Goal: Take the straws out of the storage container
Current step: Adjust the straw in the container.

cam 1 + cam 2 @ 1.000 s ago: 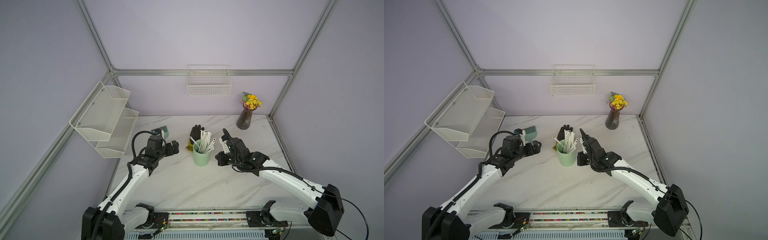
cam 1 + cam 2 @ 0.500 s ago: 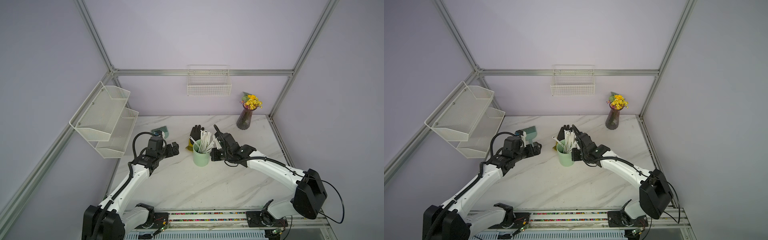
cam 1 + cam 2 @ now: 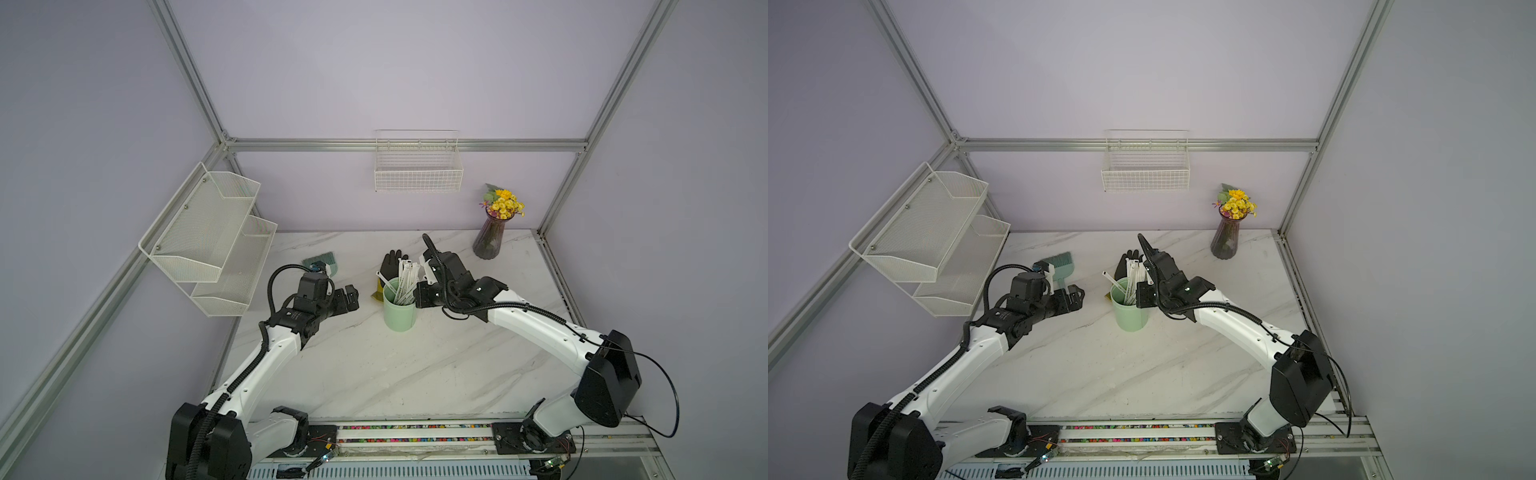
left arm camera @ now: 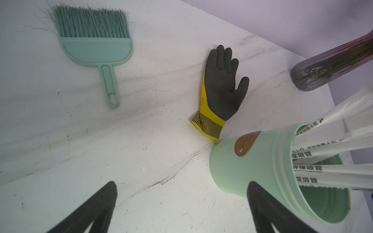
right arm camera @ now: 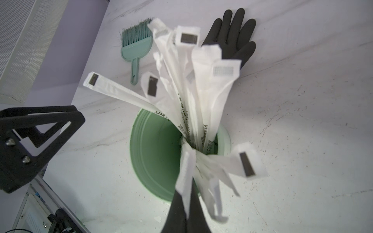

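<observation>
The storage container (image 3: 399, 316) (image 3: 1129, 318), a mint-green cup, stands upright mid-table with several white wrapped straws (image 3: 405, 276) (image 3: 1133, 278) fanning out of it. My right gripper (image 3: 414, 293) (image 5: 186, 201) is shut at the cup's right rim, its fingers pressed into the bundle. In the right wrist view, straws (image 5: 181, 96) drape across the shut fingertips, and no straw shows clamped between them. My left gripper (image 3: 354, 297) (image 4: 182, 183) hangs open just left of the cup (image 4: 242, 167), apart from it, with only bare table between its fingers.
A black and yellow glove (image 3: 392, 264) (image 4: 222, 84) lies right behind the cup. A green hand brush (image 3: 320, 262) (image 4: 94, 44) lies at back left. A vase of flowers (image 3: 492, 237) stands at back right. On the walls hang a wire basket (image 3: 417, 174) and a mesh rack (image 3: 212, 241).
My right gripper, shut throughout, has swung left from beside the cup to its rim and into the straws. The left arm has barely moved.
</observation>
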